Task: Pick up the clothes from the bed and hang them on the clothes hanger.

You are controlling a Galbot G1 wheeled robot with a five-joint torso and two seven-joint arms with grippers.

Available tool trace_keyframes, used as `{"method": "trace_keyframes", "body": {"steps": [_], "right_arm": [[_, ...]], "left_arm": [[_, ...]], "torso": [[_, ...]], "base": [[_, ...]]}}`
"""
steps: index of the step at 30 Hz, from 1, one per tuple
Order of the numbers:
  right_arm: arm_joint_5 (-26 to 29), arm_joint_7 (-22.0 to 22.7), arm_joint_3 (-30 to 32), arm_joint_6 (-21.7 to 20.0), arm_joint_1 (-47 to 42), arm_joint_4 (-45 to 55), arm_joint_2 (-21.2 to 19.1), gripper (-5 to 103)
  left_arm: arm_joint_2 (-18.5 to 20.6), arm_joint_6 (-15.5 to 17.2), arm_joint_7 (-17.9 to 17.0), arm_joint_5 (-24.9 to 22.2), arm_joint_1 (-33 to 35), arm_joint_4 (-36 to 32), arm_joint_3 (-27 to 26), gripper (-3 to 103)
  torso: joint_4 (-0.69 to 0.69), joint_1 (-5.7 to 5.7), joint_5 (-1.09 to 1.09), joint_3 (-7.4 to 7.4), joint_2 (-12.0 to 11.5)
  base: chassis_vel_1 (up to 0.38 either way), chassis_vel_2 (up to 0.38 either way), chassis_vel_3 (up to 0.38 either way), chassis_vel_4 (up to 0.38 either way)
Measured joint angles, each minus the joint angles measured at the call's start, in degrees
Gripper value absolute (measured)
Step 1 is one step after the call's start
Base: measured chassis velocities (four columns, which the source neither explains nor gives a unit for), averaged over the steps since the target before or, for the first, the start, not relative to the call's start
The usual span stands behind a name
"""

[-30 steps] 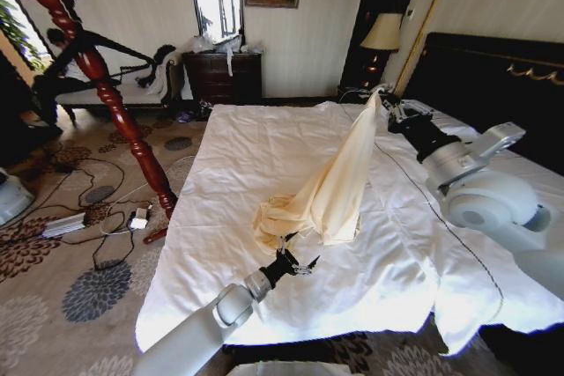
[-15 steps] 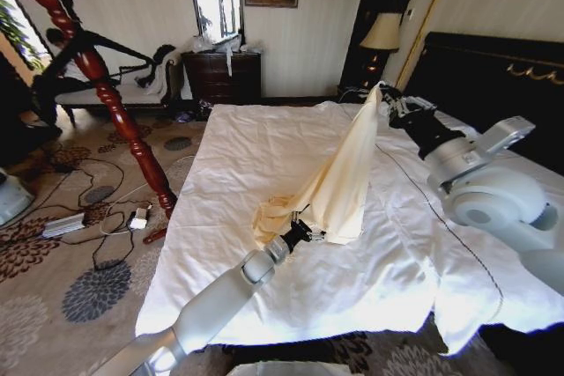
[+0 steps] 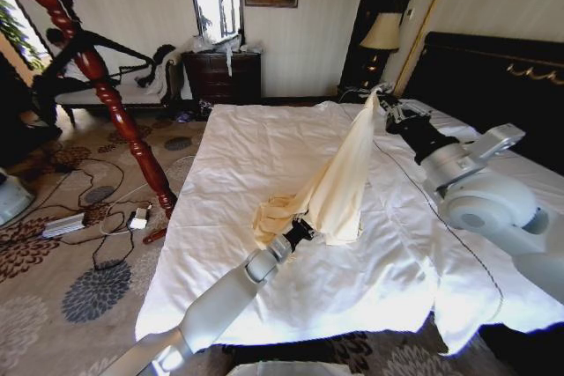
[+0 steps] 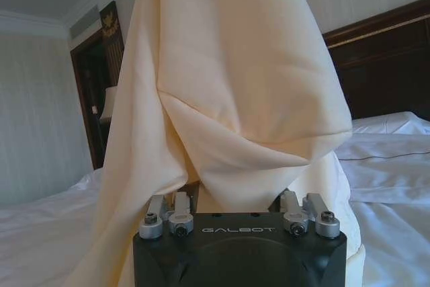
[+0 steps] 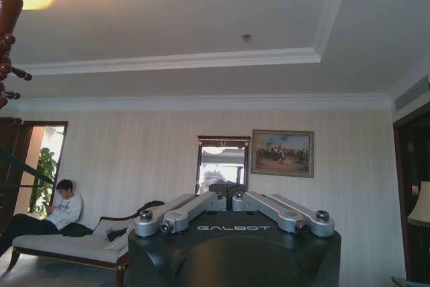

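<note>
Across the middle of the head view lay the bed (image 3: pixel 264 143), its white sheet rumpled, with a black headboard (image 3: pixel 493 77) at the upper right of the frame. Near the centre of the sheet the clothes (image 3: pixel 339 178), a cream long-sleeved top, rose in a tall tent shape, pulled up to a point at the upper right and bunched in folds on the sheet at the lower left.

The right gripper (image 3: pixel 385 105) was at that raised point, right of centre in the upper half of the frame, its jaws pinched together on the top edge of the fabric; the right wrist view showed its fingers (image 5: pixel 181 214) folded inward and meeting. The right arm ran down to the right edge of the frame.

The left gripper (image 3: pixel 304 229) reached up from the bottom left of the frame and sat at the lower edge of the clothes, just under the bunched folds. From the left wrist view the cloth (image 4: pixel 235 92) draped over and between its fingers (image 4: pixel 168 214), and the jaws were still partly open, though whether they were closing on it could not be told.

A twisted red-brown coat stand (image 3: pixel 97 77) stood at the upper left, on the patterned carpet (image 3: pixel 53 261)
</note>
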Motion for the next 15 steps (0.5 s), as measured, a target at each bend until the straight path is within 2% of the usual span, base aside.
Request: {"method": "trace_keyframes", "body": {"steps": [1, 2, 4, 5, 6, 8, 11, 12, 13, 15], "right_arm": [[0.1, 0.0, 0.0, 0.0, 0.1, 0.0, -0.1, 0], [0.1, 0.0, 0.0, 0.0, 0.1, 0.0, -0.1, 0], [0.2, 0.0, 0.0, 0.0, 0.2, 0.1, -0.4, 0], [0.2, 0.0, 0.0, 0.0, 0.2, 0.2, -0.5, 0], [0.3, 0.0, 0.0, 0.0, 0.2, 0.4, -0.7, 0], [0.4, 0.0, 0.0, 0.0, 0.3, 0.5, -0.7, 0], [0.5, 0.1, 0.0, 0.1, 0.4, 0.7, -1.0, 0], [0.5, 0.1, 0.0, 0.1, 0.4, 0.7, -1.0, 0], [0.5, 0.2, 0.0, 0.1, 0.4, 0.7, -1.0, 0], [0.5, 0.3, 0.0, 0.1, 0.3, 0.7, -1.1, 0]], "left_arm": [[0.0, -0.1, 0.0, 0.0, 0.1, -0.1, -0.2, 48], [0.0, -0.1, 0.0, 0.0, 0.1, -0.1, -0.2, 48], [0.4, -0.1, 0.1, -0.1, 0.7, -0.9, -1.1, 37], [0.7, -0.1, 0.2, -0.1, 1.0, -1.4, -1.5, 37], [1.1, -0.1, 0.3, -0.2, 1.3, -1.9, -2.0, 27], [1.5, -0.1, 0.3, -0.2, 1.5, -2.2, -2.3, 27], [2.2, 0.0, 0.4, -0.3, 2.2, -3.1, -3.6, 11], [2.2, 0.0, 0.4, -0.3, 2.2, -3.1, -3.6, 11], [2.4, 0.1, 0.4, -0.5, 2.6, -3.7, -4.1, 5], [2.7, 0.2, 0.4, -0.8, 3.0, -4.6, -4.6, 2]], "torso": [[0.0, 0.0, 0.0, 0.0, 0.0], [0.0, 0.0, 0.0, 0.0, 0.0], [0.0, 0.0, -0.01, 0.0, 0.0], [0.0, 0.0, 0.0, 0.0, 0.0], [0.0, 0.0, -0.01, 0.0, 0.0], [0.0, 0.0, -0.01, 0.0, 0.0], [0.0, 0.0, -0.01, 0.0, 0.0], [0.0, 0.0, -0.01, 0.0, 0.0], [0.0, 0.0, -0.01, 0.0, 0.0], [0.0, 0.0, -0.01, 0.0, 0.0]], "base": [[0.0, 0.0, 0.0, 0.0], [0.0, 0.0, 0.0, 0.0], [0.0, 0.0, 0.0, 0.0], [0.0, 0.0, 0.0, 0.0], [0.0, 0.0, 0.0, 0.0], [0.0, 0.0, 0.0, 0.0], [0.0, 0.0, 0.0, 0.0], [0.0, 0.0, 0.0, 0.0], [0.0, 0.0, 0.0, 0.0], [0.0, 0.0, 0.0, 0.0]]}}
